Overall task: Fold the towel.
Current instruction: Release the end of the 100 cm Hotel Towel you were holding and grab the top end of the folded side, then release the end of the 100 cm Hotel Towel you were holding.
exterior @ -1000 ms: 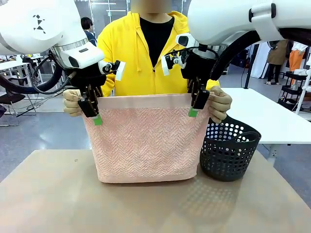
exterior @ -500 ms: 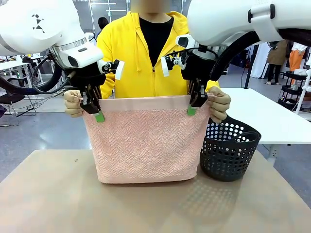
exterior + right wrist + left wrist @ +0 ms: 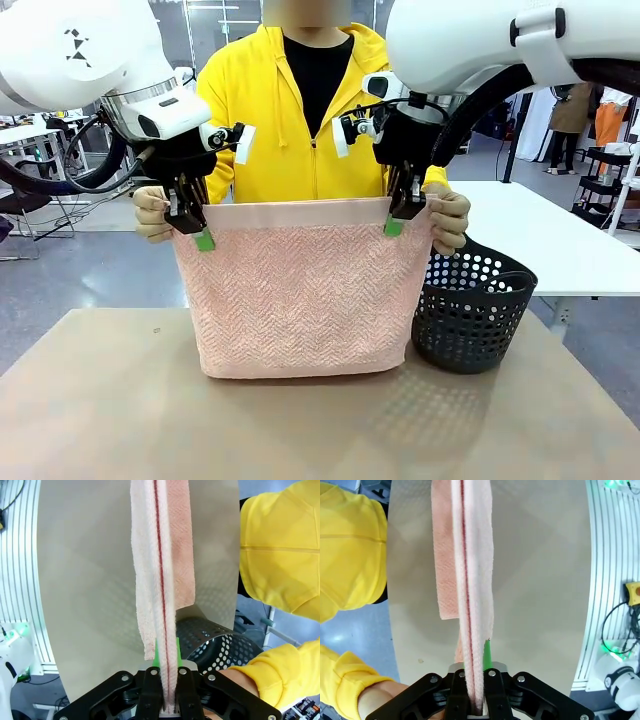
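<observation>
Now both grippers are clenched on the towel point(image 3: 300, 300): the left gripper point(image 3: 195, 228) pinches the smooth band at one upper corner and the right gripper point(image 3: 398, 215) pinches it at the other, so the cloth hangs as a flat sheet spanning the gap between the two pairs of jaws and falling below them until its lower edge meets the table point(image 3: 90, 400). Looking down the left gripper point(image 3: 474, 672), the towel point(image 3: 472, 555) runs edge-on out of the closed jaws in doubled layers, and the right gripper point(image 3: 166, 672) shows the same towel point(image 3: 160, 555) sandwiched between its pads. Just outboard of each pair of jaws a person's hand point(image 3: 150, 213) and the other hand point(image 3: 452, 218) grip the same corners. A black basket point(image 3: 470, 320) sits below and outboard of the right jaws. The step in hand looks like taking the corners over from the person. Next, the arms probably need to move together, keeping their spacing so the band stays taut while the cloth is laid over on itself.
</observation>
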Motion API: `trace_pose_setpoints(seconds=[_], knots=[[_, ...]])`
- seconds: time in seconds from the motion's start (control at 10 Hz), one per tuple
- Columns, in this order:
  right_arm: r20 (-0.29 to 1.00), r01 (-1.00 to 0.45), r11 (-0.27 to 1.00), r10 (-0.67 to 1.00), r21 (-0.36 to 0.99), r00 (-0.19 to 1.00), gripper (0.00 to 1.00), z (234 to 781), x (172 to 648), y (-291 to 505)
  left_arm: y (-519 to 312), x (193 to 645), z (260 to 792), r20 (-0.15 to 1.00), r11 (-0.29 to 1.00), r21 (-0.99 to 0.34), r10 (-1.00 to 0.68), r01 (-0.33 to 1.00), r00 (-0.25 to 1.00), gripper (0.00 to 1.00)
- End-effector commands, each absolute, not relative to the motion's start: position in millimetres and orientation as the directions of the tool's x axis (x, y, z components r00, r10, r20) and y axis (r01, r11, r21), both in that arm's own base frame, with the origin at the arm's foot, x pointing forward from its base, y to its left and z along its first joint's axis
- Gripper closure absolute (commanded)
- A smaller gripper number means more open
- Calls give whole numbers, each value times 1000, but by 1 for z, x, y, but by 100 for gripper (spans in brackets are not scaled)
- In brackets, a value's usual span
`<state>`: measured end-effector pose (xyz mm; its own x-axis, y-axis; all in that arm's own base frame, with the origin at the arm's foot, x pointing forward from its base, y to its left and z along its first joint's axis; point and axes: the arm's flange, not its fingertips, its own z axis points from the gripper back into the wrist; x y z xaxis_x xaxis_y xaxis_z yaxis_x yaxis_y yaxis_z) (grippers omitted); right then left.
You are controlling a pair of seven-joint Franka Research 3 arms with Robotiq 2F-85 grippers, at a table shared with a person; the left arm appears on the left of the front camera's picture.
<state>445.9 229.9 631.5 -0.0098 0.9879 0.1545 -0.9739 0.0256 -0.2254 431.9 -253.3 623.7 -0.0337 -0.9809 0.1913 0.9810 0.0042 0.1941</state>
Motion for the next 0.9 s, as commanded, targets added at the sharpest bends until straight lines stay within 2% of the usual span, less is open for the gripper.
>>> trace_pose_setpoints(seconds=[0.0, 0.8], knots=[[142, -972, 13, 990, -234, -21, 100, 633, 444, 232, -253, 433, 623, 196, 24, 193, -980, 981, -15, 100], [142, -972, 13, 990, -234, -21, 100, 633, 444, 232, -253, 433, 623, 196, 24, 193, -980, 981, -15, 100]])
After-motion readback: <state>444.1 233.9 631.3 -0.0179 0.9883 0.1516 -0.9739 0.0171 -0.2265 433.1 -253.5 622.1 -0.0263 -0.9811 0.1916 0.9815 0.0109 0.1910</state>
